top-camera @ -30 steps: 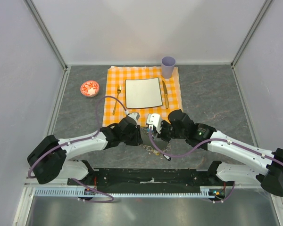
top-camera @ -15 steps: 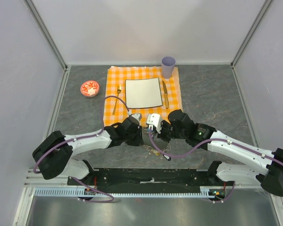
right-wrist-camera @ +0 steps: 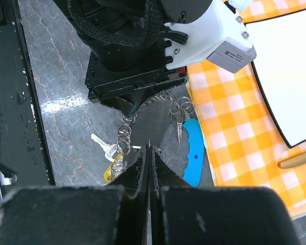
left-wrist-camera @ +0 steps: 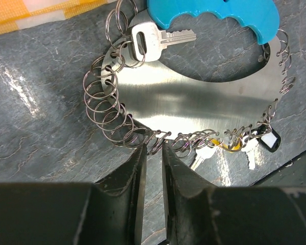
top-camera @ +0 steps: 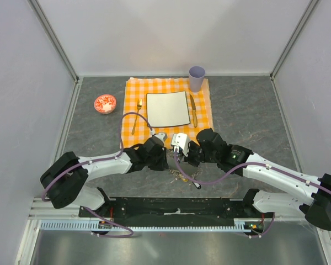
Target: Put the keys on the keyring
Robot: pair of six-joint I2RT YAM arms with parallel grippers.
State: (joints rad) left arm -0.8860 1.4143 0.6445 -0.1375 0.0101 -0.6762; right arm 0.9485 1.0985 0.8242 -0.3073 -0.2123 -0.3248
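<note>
Shifted inward since earlier: left gripper [left-wrist-camera: 152, 151], jaws narrowly apart, keyring [left-wrist-camera: 194, 97] coils just ahead; right gripper [right-wrist-camera: 149, 149] pressed together; keys [left-wrist-camera: 145, 40] judged light, stiff, slippery, best pinched across flat head.

Grey marbled table [top-camera: 243, 110] bears checked cloth [top-camera: 135, 91]; red bowl [top-camera: 105, 103]; keyring [left-wrist-camera: 194, 97] with keys [left-wrist-camera: 158, 37].

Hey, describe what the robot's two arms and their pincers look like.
Both the left arm and the right arm have white links with bulky black joints, and a thin purple cable loops along each. A white camera box sits at the right wrist. The left pincer and the right pincer each have two black, tapering fingers.
</note>
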